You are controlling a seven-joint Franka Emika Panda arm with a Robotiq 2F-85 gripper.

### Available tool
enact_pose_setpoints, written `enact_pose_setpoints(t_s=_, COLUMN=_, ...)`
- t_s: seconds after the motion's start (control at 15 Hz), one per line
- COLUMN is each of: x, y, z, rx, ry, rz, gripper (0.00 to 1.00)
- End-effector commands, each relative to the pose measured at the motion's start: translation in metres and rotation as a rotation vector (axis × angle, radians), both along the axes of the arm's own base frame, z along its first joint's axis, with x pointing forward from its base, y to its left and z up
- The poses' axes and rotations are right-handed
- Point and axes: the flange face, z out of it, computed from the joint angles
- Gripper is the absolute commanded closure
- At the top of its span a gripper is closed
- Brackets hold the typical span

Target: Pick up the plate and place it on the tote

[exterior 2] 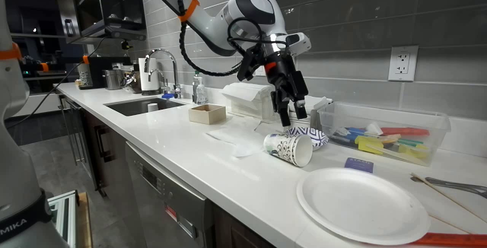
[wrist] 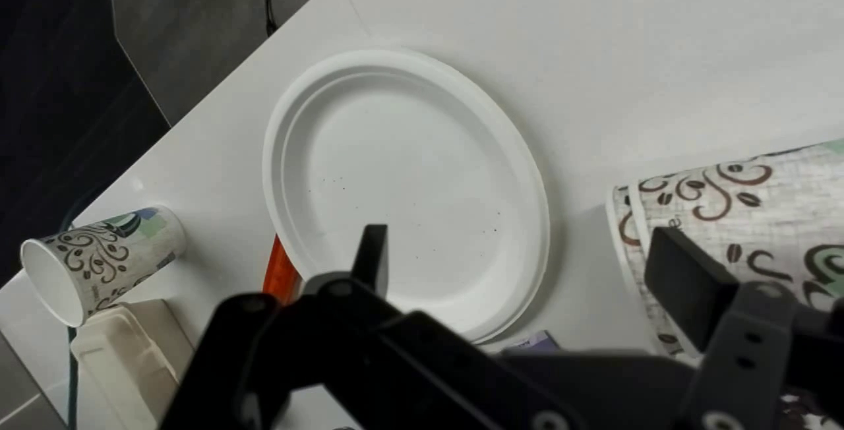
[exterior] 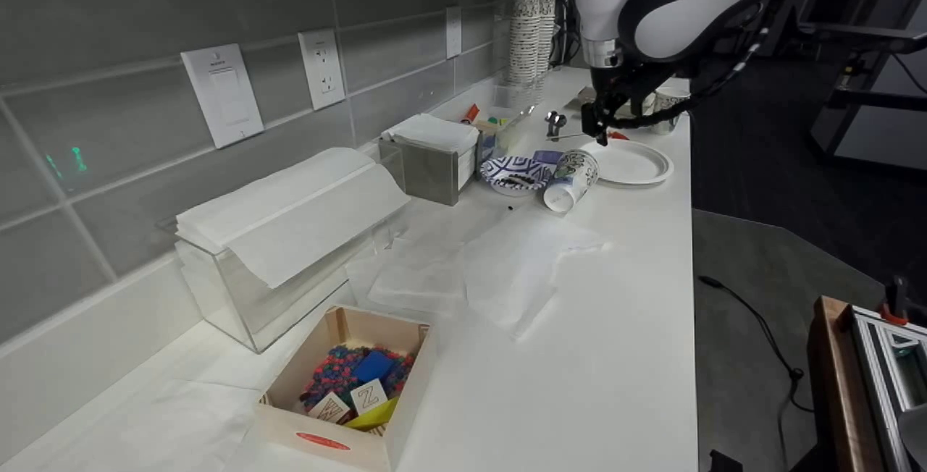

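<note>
The white round plate lies flat on the counter near its front edge; it also shows in an exterior view and the wrist view. My gripper is open and empty, pointing down above the counter. In the wrist view the gripper has one finger overlapping the plate's rim area and the other overlapping a patterned paper cup; neither looks to touch. I cannot surely pick out the tote; a grey box-shaped holder with white napkins stands by the wall.
The patterned cup lies on its side beside the plate, with a blue-patterned bowl behind. A clear bin of coloured items and a paper-towel holder line the wall. A wooden box holds blocks. A purple packet lies by the plate.
</note>
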Motion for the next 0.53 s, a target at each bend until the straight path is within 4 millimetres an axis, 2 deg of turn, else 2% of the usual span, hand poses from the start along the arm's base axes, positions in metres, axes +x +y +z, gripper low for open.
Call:
enact_pose_setpoints(t_s=0.0, x=0.002, y=-0.001, z=-0.001, rx=-0.001, ry=0.005, rz=-0.001, gripper=0.0)
enact_pose_setpoints(t_s=0.2, x=0.003, y=0.002, z=0.0, rx=-0.036, ry=0.005, rz=0.033, gripper=0.0)
enact_pose_setpoints(t_s=0.47, x=-0.014, y=-0.003, z=-0.026, rx=-0.217, ry=0.034, rz=0.142, gripper=0.0)
